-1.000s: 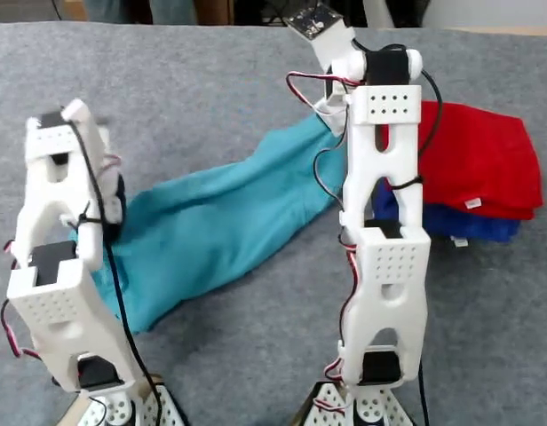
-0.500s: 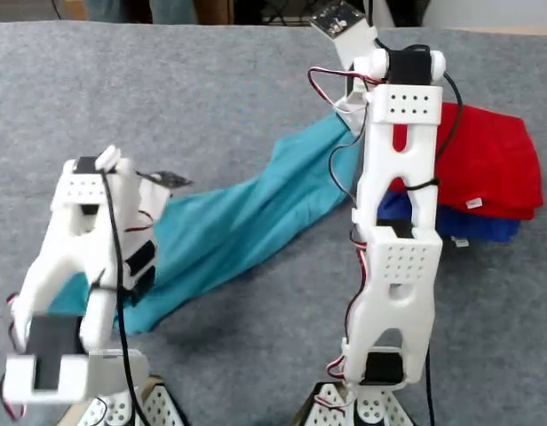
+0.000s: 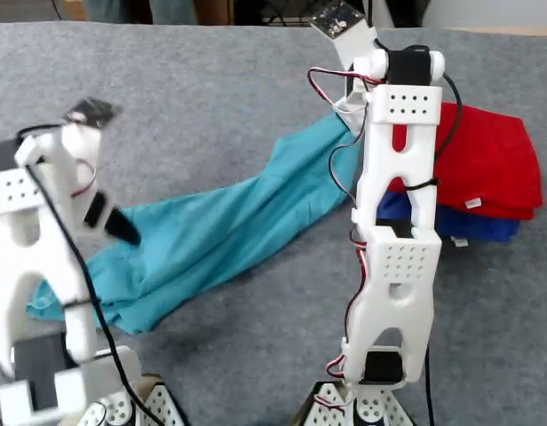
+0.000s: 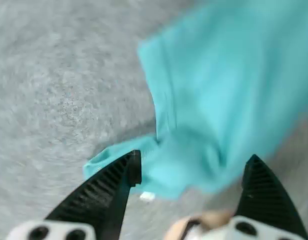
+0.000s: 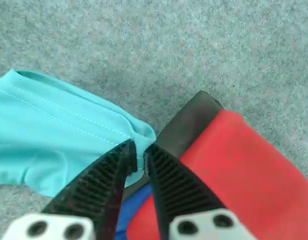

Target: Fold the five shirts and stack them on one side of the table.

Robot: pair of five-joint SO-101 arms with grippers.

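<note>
A teal shirt (image 3: 229, 222) lies stretched in a loose band across the grey table, from near the left arm's base to the far middle. My right gripper (image 5: 140, 150) is shut on the shirt's far corner (image 5: 136, 134), beside the folded stack. The right arm (image 3: 393, 177) stands over that end. My left gripper (image 4: 194, 160) hangs open above the shirt's near end (image 4: 204, 100), with nothing between its fingers. In the high view the left gripper (image 3: 114, 222) is raised over the left part of the shirt.
A folded red shirt (image 3: 487, 160) rests on a folded blue one (image 3: 469, 226) at the right side of the table, with a dark layer (image 5: 186, 125) at the stack's edge. Grey cloth (image 3: 185, 80) covers the table's far left.
The left gripper has let go of the teal shirt's near end, risen and swung left. The shirt's near end now lies on the table. The right arm shifted slightly right, then held still.
</note>
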